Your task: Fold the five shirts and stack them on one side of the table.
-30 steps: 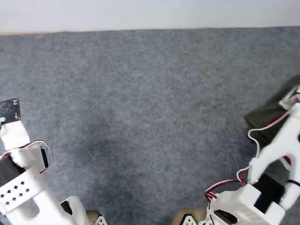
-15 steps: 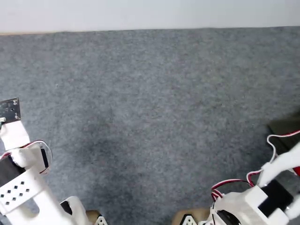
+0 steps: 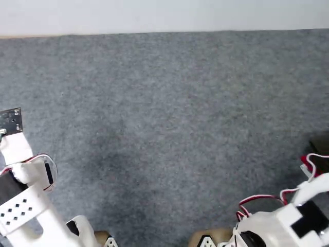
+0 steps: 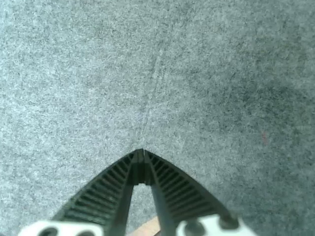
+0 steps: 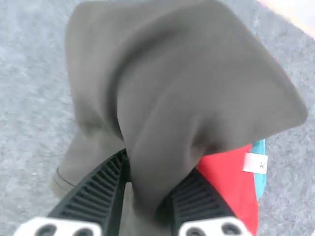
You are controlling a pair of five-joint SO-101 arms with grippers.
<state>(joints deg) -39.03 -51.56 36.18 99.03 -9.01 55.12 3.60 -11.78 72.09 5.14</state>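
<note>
Right gripper (image 5: 155, 169) withdrew; shirt (image 5: 187, 88) bunched, axis unclear.

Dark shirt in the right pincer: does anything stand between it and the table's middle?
Nothing visible does. The right pincer grips the dark shirt over a red shirt; the table toward the middle carries no object.

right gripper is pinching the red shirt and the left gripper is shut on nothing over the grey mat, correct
Not the red shirt. The right wrist view shows the right gripper pinching the dark grey shirt, with the red shirt lying beneath it. The left gripper is shut on nothing over the grey mat.
</note>
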